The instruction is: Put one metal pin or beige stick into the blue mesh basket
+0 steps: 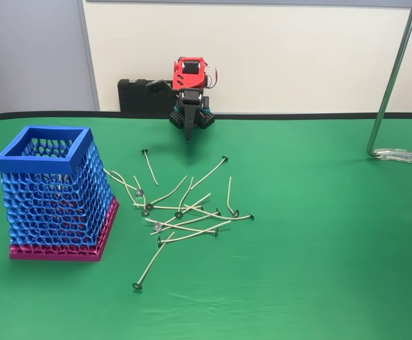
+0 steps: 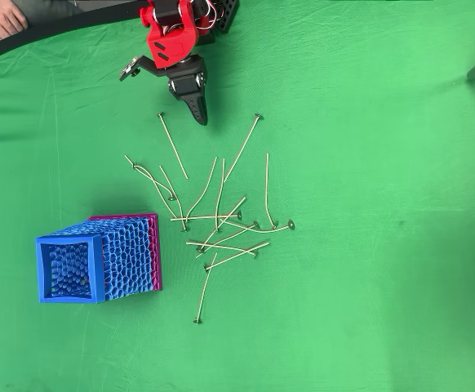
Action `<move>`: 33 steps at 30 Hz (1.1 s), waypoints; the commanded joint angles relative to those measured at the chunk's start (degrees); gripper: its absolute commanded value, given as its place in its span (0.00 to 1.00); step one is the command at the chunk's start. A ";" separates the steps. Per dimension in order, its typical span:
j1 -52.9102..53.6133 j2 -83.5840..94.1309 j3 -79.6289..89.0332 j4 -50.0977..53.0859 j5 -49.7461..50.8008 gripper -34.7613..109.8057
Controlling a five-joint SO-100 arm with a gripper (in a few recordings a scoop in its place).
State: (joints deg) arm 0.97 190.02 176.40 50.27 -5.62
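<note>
Clearly, the pincer is seen hanging at the far edge of the green table with its dark fingers pressed together and nothing held between them, its tip pointed down toward the cloth. Just in front of it the beige sticks are scattered in a loose, crossing heap, the nearest stick being found close beside its tip in the overhead view. Farther forward and off to the left in the fixed view, the blue basket is set upright, well apart from the pincer.
</note>
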 commanded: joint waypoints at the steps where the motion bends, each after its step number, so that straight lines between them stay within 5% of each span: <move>1: 0.00 0.53 0.09 0.09 -0.09 0.25; 33: -1.32 0.53 0.00 -0.09 0.00 0.24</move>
State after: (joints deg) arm 0.35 190.02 176.40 50.27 -5.98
